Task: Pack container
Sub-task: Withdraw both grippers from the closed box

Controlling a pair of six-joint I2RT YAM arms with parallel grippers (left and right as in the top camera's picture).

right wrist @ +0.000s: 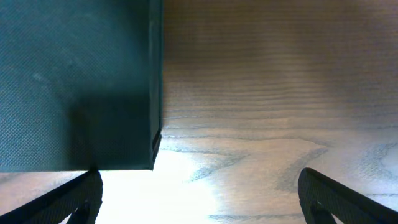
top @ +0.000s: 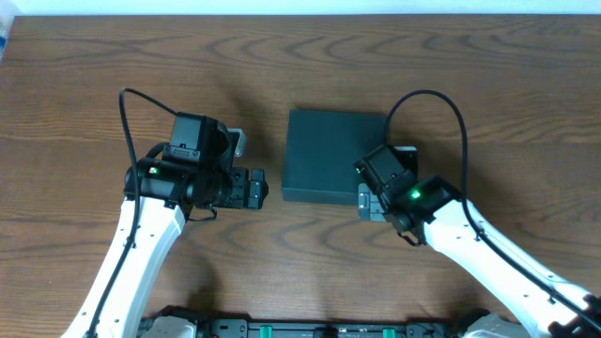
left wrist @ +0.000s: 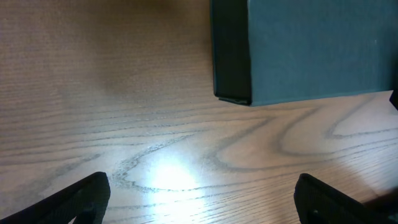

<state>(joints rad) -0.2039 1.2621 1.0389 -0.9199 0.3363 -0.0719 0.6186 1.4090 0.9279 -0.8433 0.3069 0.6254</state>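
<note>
The container (top: 329,155) is a dark teal box lying flat at the middle of the table, its top closed. My left gripper (top: 255,186) hovers just left of its front-left corner, jaws wide apart over bare wood. In the left wrist view the container (left wrist: 311,50) fills the upper right, ahead of the open left gripper (left wrist: 202,199). My right gripper (top: 371,192) is at the box's front-right corner. The right wrist view has the container (right wrist: 74,81) at upper left, its corner just ahead of the left fingertip (right wrist: 81,196); the right gripper (right wrist: 199,196) is open and holds nothing.
The table (top: 94,75) is brown wood grain. Black cables loop above both arms. The arm bases stand on a dark rail (top: 329,329) along the front edge.
</note>
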